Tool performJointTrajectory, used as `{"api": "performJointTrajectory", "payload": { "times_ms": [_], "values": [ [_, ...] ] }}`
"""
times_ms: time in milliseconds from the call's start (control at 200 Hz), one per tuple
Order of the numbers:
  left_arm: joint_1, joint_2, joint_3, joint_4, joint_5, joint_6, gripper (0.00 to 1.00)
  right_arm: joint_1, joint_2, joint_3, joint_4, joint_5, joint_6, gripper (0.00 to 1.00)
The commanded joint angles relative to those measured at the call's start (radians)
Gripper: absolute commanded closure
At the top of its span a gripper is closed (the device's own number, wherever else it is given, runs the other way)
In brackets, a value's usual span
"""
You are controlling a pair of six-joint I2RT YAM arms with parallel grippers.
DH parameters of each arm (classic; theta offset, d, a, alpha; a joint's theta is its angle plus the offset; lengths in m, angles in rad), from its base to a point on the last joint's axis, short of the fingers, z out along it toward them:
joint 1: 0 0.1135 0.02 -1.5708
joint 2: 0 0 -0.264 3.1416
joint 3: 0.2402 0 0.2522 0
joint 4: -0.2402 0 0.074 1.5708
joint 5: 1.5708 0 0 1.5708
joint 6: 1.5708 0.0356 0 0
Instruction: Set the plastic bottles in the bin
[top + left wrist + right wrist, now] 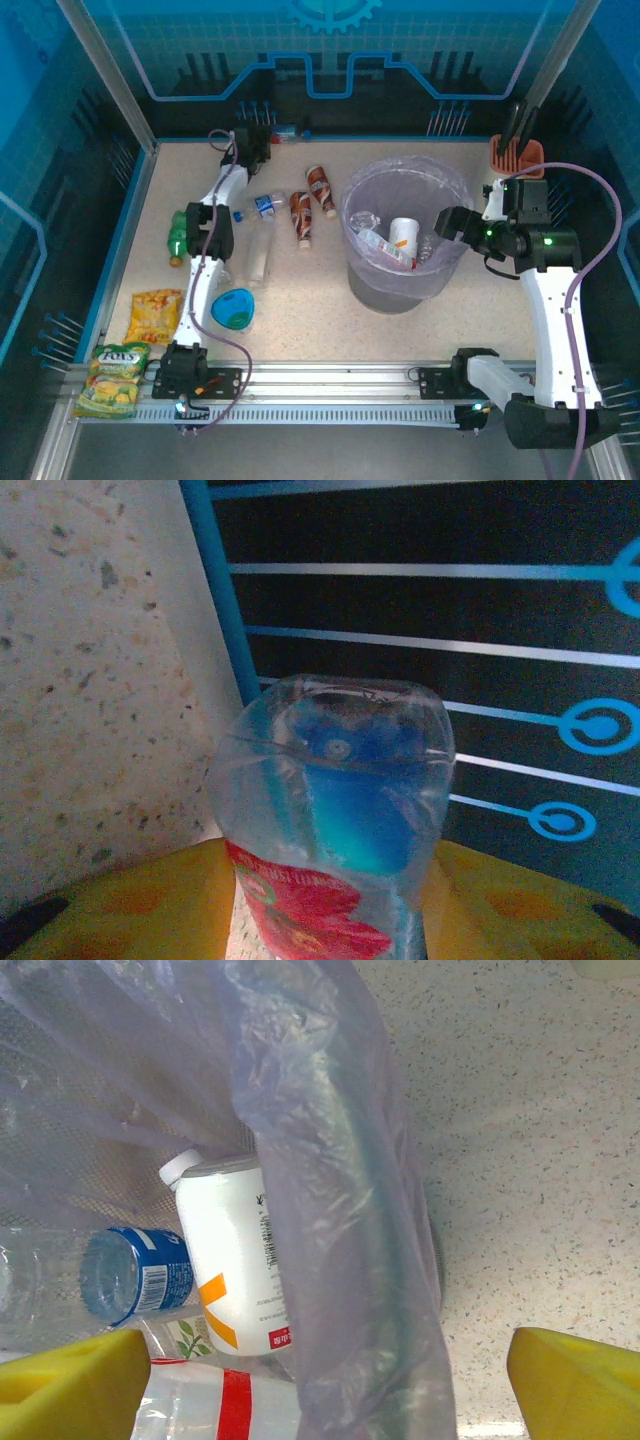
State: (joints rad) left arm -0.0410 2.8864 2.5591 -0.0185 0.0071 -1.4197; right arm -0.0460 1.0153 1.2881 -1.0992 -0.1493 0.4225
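Note:
At the far back left corner my left gripper (266,136) lies low by the back wall. Its yellow pads (150,900) sit against both sides of a clear plastic bottle (335,780) with a red label and blue cap. My right gripper (450,222) hovers open over the right rim of the grey bin (400,285), with the lilac bag (330,1210) hanging between its fingers. Inside the bin lie a white bottle (235,1260), a blue-labelled one (130,1275) and a red-striped one (220,1405). On the table lie a green bottle (179,235), a clear one (260,250) and two brown ones (301,218).
Two yellow snack packets (155,315) lie at the near left, with a small blue bowl (235,308) beside the left arm. An orange knife block (517,152) stands at the back right behind my right arm. The blue-striped back wall (450,610) is just behind the left gripper.

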Motion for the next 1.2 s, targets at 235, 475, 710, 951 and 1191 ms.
{"api": "performJointTrajectory", "payload": {
  "times_ms": [235, 475, 710, 951, 1191],
  "values": [
    [0.028, -0.476, -0.623, 0.259, 0.076, 0.160, 0.50, 0.009, -0.007, -0.012, 0.021, -0.038, 0.006, 0.07],
    [0.068, -0.548, -0.677, 0.168, 0.129, 0.203, 0.41, 0.011, 0.000, 0.003, 0.019, -0.052, 0.000, 0.07],
    [0.075, -0.299, -0.400, 0.112, 0.209, 0.179, 0.27, 0.015, -0.025, -0.019, 0.015, -0.039, 0.022, 0.08],
    [0.064, -0.135, -0.196, 0.086, 0.236, 0.142, 0.22, 0.018, -0.029, -0.019, 0.001, -0.013, 0.022, 0.08],
    [0.047, -0.039, -0.063, 0.016, 0.210, 0.127, 0.20, 0.020, -0.027, -0.021, -0.002, -0.002, 0.020, 0.08]
  ]
}}
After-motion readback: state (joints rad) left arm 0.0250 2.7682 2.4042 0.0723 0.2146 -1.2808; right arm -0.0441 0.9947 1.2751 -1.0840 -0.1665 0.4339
